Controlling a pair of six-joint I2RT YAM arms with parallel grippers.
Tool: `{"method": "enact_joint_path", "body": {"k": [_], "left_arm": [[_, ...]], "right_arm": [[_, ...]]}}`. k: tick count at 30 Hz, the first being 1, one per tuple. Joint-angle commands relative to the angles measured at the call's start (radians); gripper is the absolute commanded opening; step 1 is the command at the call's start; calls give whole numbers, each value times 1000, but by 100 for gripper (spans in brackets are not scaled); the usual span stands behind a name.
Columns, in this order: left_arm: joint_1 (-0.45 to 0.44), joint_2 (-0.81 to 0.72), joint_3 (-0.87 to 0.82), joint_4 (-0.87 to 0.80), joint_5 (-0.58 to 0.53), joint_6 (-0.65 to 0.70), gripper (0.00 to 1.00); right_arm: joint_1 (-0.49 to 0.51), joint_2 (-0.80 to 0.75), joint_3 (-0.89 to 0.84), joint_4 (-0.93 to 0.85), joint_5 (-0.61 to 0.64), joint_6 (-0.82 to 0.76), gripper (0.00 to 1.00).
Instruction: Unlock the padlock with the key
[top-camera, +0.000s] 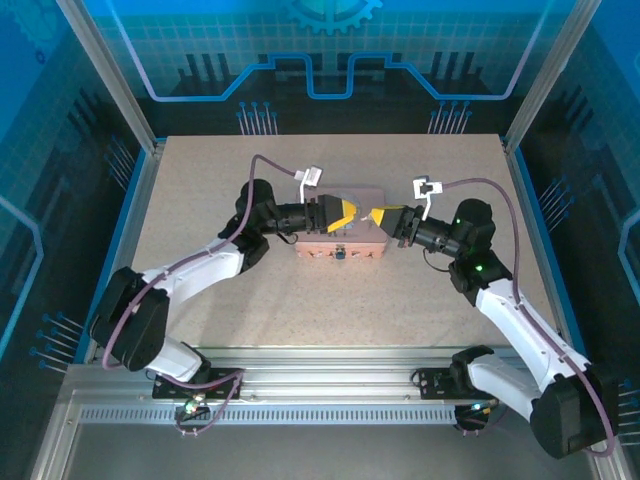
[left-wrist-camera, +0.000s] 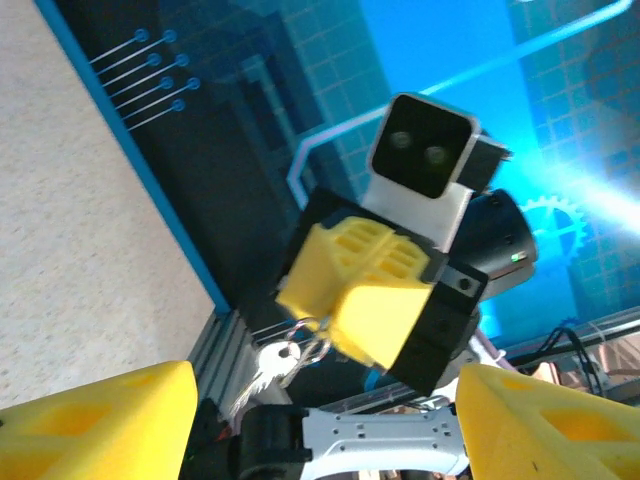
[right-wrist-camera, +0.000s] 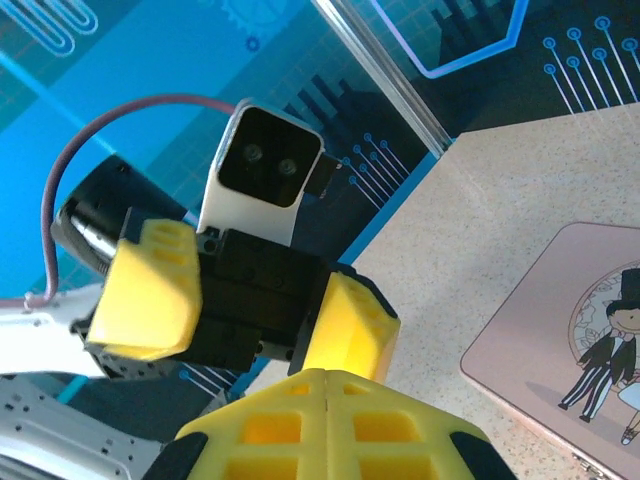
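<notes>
Ok, top view first. I see the pink tin, a flat rounded rectangle, on the speckled beige table. The padlock is a tiny dark speck at the middle of the tin's near side wall, too small for me to read its shape. The left gripper and right gripper face each other tip to tip over the tin's lid, close but apart. Both have blocky yellow plastic fingers on black bodies.

Left wrist view: the left gripper's two yellow fingers sit at the bottom corners, spread wide. Opposite them, the right gripper's pocketed yellow fingers are pressed together. A thin wire ring hangs pinched at their tip, with the silver metal key dangling below it. A white boxy camera with a glossy black face sits on top.

Right wrist view: the right gripper's fingers are at the bottom edge, closed flush, with waffle-grid pockets in the yellow plastic. Across from them, the left gripper's fingers stand apart. The tin's lid at right is smooth pink, printed with a cartoon couple in a round frame.
</notes>
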Motion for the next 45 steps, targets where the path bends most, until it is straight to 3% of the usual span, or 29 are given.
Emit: {"method": "enact_joint_path", "body": {"k": [1,6,14,21,33,37,40,45], "left_arm": [[-24,43,-18,242,-36,-98,70],[-46,75,-11,277,-55,-103,68],[-50,99,2,308,-48,-127,44],[-49,103,0,314,-38,-133,36],[-49,106,5,302,-31,-128,0],[-50,94,19,232,-27,-92,0],[-47,71,35,114,-25,-33,0],[-38,24,82,-170,1,120,0]], "right_arm": [[26,2,-24,161,46,101,0],[42,-14,-50,172,90,107,0],[42,-26,-83,156,157,119,0],[42,-22,-101,192,179,147,0],[43,-42,-134,208,201,173,0],[44,-58,-133,180,195,158,0],[44,-83,-121,96,196,114,28],[4,-135,-91,-71,148,17,39]]}}
